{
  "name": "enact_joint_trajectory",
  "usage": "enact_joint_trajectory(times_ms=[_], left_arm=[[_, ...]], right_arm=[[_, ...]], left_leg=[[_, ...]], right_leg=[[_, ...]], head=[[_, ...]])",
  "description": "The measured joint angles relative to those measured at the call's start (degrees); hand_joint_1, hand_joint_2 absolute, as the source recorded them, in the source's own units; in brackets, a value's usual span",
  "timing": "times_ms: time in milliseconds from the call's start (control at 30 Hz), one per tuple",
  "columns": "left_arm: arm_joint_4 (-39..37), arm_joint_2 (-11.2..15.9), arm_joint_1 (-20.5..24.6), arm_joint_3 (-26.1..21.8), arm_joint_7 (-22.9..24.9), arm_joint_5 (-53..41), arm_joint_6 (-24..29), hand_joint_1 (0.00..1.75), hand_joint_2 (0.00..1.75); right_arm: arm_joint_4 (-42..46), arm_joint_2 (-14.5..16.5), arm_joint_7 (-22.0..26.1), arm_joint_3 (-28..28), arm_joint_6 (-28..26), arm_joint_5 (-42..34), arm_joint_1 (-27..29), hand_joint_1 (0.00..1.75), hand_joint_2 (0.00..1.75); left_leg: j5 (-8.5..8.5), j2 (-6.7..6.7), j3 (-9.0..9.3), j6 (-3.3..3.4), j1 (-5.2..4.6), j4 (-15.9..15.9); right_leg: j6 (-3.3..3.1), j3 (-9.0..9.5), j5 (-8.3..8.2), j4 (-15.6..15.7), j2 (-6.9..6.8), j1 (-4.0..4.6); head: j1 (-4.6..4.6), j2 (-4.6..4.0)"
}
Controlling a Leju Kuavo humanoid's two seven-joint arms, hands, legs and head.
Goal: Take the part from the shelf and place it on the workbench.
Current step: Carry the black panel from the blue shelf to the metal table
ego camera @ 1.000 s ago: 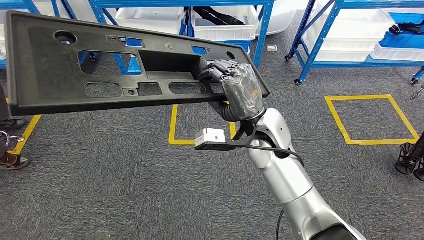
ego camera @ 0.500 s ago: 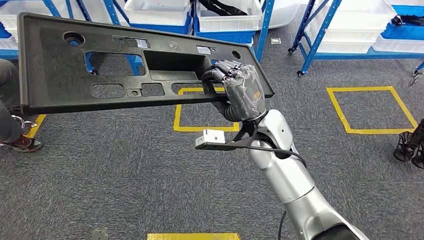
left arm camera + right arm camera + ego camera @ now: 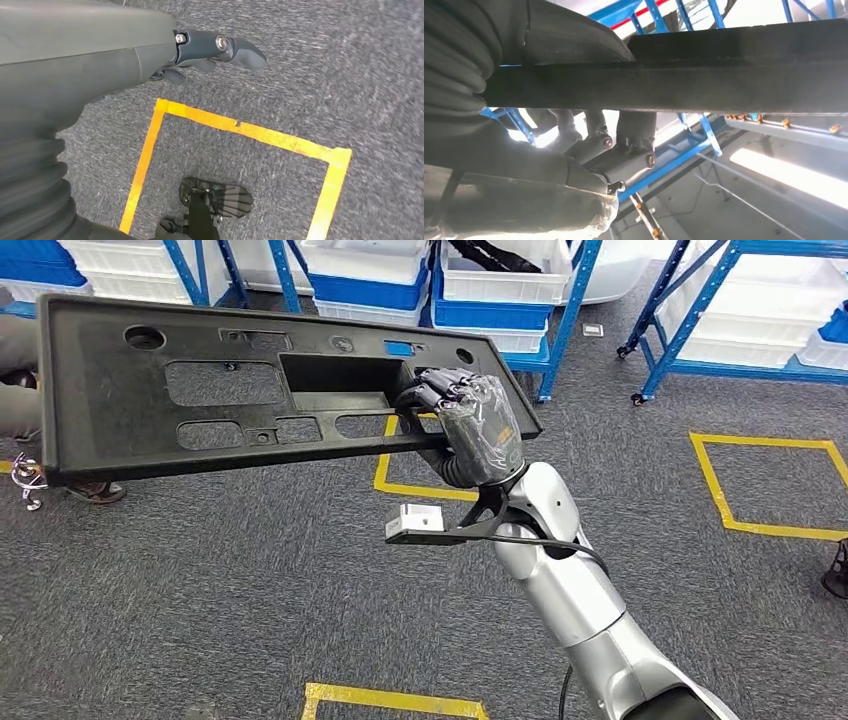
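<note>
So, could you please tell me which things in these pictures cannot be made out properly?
- Head view: the black part hides the floor and lower shelving behind it; the right hand has its fingertips tucked through an opening.
- Head view: a person at the left edge is cut off and covered by the part.
- Right wrist view: the part is seen edge-on, its face hidden.
- Left wrist view: the left hand is mostly behind its grey cover.
</note>
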State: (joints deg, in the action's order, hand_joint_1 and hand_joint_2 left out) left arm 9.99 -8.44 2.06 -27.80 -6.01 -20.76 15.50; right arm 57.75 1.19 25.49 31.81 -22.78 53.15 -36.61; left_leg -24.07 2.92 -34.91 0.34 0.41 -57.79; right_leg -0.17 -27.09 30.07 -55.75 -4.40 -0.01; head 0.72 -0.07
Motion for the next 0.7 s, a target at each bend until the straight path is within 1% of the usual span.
enact_joint_trajectory(times_ms=[33, 67, 100, 133, 167, 200, 233, 267, 300, 333, 367, 400, 433, 467, 500, 533, 567, 600, 633, 667, 700], left_arm=[[-0.01, 0.0, -0.01, 0.0, 0.0, 0.0, 0.0, 0.0, 1.75], [-0.01, -0.02, 0.0, -0.01, 0.01, 0.0, 0.01, 0.0, 1.75], [-0.01, -0.03, 0.05, -0.02, 0.01, 0.0, 0.03, 0.0, 1.75], [-0.01, -0.03, 0.13, -0.03, 0.02, 0.0, 0.05, 0.0, 1.75], [-0.01, -0.03, 0.2, -0.04, 0.02, 0.0, 0.07, 0.0, 1.75], [-0.01, -0.02, 0.24, -0.04, 0.01, 0.0, 0.09, 0.0, 1.75], [-0.01, -0.02, 0.24, -0.04, 0.01, 0.0, 0.09, 0.0, 1.75], [-0.01, -0.02, 0.19, -0.04, 0.01, 0.0, 0.1, 0.0, 1.75], [-0.02, -0.03, 0.14, -0.04, 0.01, 0.0, 0.1, 0.0, 1.75], [-0.02, -0.04, 0.12, -0.04, 0.01, 0.0, 0.11, 0.0, 1.75], [-0.03, -0.05, 0.11, -0.04, 0.01, 0.0, 0.11, 0.0, 1.75], [-0.03, -0.06, 0.12, -0.04, -0.01, 0.0, 0.11, 0.0, 1.75], [-0.03, -0.05, 0.11, -0.05, -0.01, 0.0, 0.13, 0.0, 1.75], [-0.04, -0.05, 0.08, -0.05, 0.01, 0.0, 0.14, 0.0, 1.75], [-0.08, -0.04, 0.03, -0.07, 0.1, 0.0, 0.16, 0.0, 1.75], [-0.13, 0.04, -0.03, -0.12, 0.29, 0.04, 0.24, 0.0, 1.75], [-0.2, 0.09, -0.09, -0.18, 0.55, 0.14, 0.33, 0.0, 1.75], [-0.26, 0.15, -0.11, -0.27, 0.83, 0.26, 0.45, 0.0, 1.75], [-0.3, 0.22, -0.09, -0.38, 1.04, 0.37, 0.56, 0.0, 1.75], [-0.31, 0.21, -0.04, -0.51, 1.16, 0.44, 0.65, 0.0, 1.75], [-0.32, 0.21, 0.01, -0.62, 1.25, 0.46, 0.72, 0.0, 1.75]], right_arm=[[-0.03, 0.02, 0.0, 0.05, -0.01, -0.02, -0.04, 1.75, 1.75], [-0.04, 0.03, 0.0, 0.09, -0.04, -0.04, -0.12, 1.75, 1.75], [-0.06, 0.0, 0.01, 0.11, -0.1, -0.04, -0.22, 1.75, 1.75], [-0.11, -0.09, 0.03, 0.15, -0.18, -0.04, -0.31, 1.75, 1.75], [-0.21, -0.21, 0.04, 0.21, -0.24, -0.04, -0.34, 1.75, 1.75], [-0.36, -0.36, 0.06, 0.31, -0.29, -0.04, -0.32, 1.75, 1.75], [-0.52, -0.49, 0.07, 0.41, -0.31, -0.03, -0.27, 1.75, 1.75], [-0.72, -0.59, 0.07, 0.55, -0.33, -0.02, -0.24, 1.75, 1.75], [-0.89, -0.66, 0.07, 0.67, -0.37, -0.01, -0.23, 1.75, 1.75], [-1.01, -0.7, 0.07, 0.78, -0.42, 0.02, -0.28, 1.75, 1.75], [-1.1, -0.73, 0.07, 0.89, -0.46, 0.04, -0.35, 1.75, 1.75], [-1.17, -0.72, 0.07, 0.97, -0.53, 0.06, -0.44, 1.75, 1.75], [-1.24, -0.72, 0.07, 1.08, -0.6, 0.07, -0.54, 1.75, 1.75], [-1.32, -0.72, 0.07, 1.18, -0.67, 0.07, -0.6, 1.75, 1.75], [-1.42, -0.69, 0.09, 1.28, -0.73, 0.06, -0.65, 1.75, 1.75], [-1.53, -0.57, 0.19, 1.36, -0.75, 0.02, -0.69, 1.75, 1.75], [-1.68, -0.34, 0.38, 1.41, -0.78, -0.06, -0.81, 1.75, 1.75], [-1.86, -0.02, 0.66, 1.47, -0.85, -0.16, -1.0, 1.75, 1.75], [-2.09, 0.33, 0.94, 1.55, -0.98, -0.3, -1.29, 1.75, 1.75], [-2.4, 0.62, 1.15, 1.68, -1.16, -0.43, -1.62, 1.75, 1.75], [-2.76, 0.84, 1.27, 1.83, -1.35, -0.56, -1.91, 1.75, 1.75]], left_leg=[[0.1, -0.42, -0.09, 0.41, 0.12, 0.32], [0.28, -0.83, -0.15, 0.88, 0.19, 0.61], [0.52, -1.24, -0.19, 1.35, 0.31, 0.9], [0.76, -1.69, -0.26, 1.75, 0.44, 1.13], [0.88, -2.18, -0.47, 2.0, 0.37, 1.14], [1.0, -2.73, -0.67, 2.17, 0.36, 1.14], [1.11, -3.27, -0.83, 2.24, 0.34, 1.13], [1.23, -3.92, -0.96, 2.22, 0.33, 1.12], [1.37, -4.57, -1.02, 2.13, 0.33, 1.1], [1.5, -5.27, -1.05, 1.97, 0.33, 1.08], [1.66, -6.03, -1.11, 1.75, 0.34, 1.05], [1.8, -6.66, -1.24, 1.48, 0.21, 0.94], [2.01, -7.2, -1.46, 1.16, 0.14, 0.86], [2.23, -7.63, -1.73, 0.82, 0.1, 0.81], [2.47, -8.01, -1.99, 0.45, 0.08, 0.79], [2.64, -8.21, -2.26, 0.13, 0.22, 0.79], [2.35, -7.72, -2.56, -0.17, 0.23, 0.41], [1.45, -6.81, -3.14, -0.48, 0.25, -0.77], [-0.11, -5.62, -4.14, -0.76, 0.27, -3.09], [-2.13, -4.39, -5.51, -1.05, 0.26, -6.48], [-4.1, -3.73, -7.18, -1.29, 0.33, -10.43]], right_leg=[[0.33, -0.1, 0.17, -0.09, -0.13, 0.1], [0.57, -0.43, 0.63, -0.63, 0.34, 0.08], [0.64, -1.2, 1.54, -2.11, 1.2, 0.03], [0.5, -2.62, 2.99, -4.95, 2.31, -0.05], [0.24, -4.63, 4.68, -8.94, 3.29, -0.16], [0.1, -6.85, 6.23, -13.25, 3.79, -0.2], [0.11, -8.7, 7.29, -16.76, 4.0, -0.21], [0.41, -9.58, 7.29, -18.15, 4.09, -0.22], [0.88, -9.26, 6.26, -17.07, 4.19, -0.28], [1.41, -7.82, 4.43, -13.68, 4.48, -0.42], [1.89, -5.86, 2.33, -9.1, 5.34, -0.66], [2.02, -4.28, 0.67, -5.24, 6.2, -0.86], [1.89, -3.23, -0.46, -2.65, 6.82, -0.99], [1.59, -2.91, -0.96, -1.63, 7.17, -0.97], [1.23, -3.02, -1.19, -1.69, 6.82, -0.83], [0.86, -3.08, -1.42, -1.77, 6.31, -0.93], [0.47, -3.16, -1.66, -1.76, 5.9, -1.04], [0.09, -3.21, -1.87, -1.72, 5.45, -1.19], [-0.25, -3.28, -2.07, -1.66, 4.99, -1.33], [-0.46, -3.37, -2.16, -1.67, 4.52, -1.22], [-0.56, -3.49, -2.2, -1.68, 3.98, -1.08]], head=[[-0.03, 0.0], [-0.04, 0.0], [-0.09, 0.0], [-0.15, 0.0], [-0.21, 0.0], [-0.29, 0.0], [-0.33, 0.0], [-0.36, 0.0], [-0.38, 0.0], [-0.39, 0.0], [-0.43, 0.0], [-0.41, 0.0], [-0.39, 0.0], [-0.36, 0.0], [-0.34, 0.0], [-0.33, 0.0], [-0.29, 0.0], [-0.13, 0.0], [0.03, 0.0], [0.17, 0.0], [0.28, 0.0]])
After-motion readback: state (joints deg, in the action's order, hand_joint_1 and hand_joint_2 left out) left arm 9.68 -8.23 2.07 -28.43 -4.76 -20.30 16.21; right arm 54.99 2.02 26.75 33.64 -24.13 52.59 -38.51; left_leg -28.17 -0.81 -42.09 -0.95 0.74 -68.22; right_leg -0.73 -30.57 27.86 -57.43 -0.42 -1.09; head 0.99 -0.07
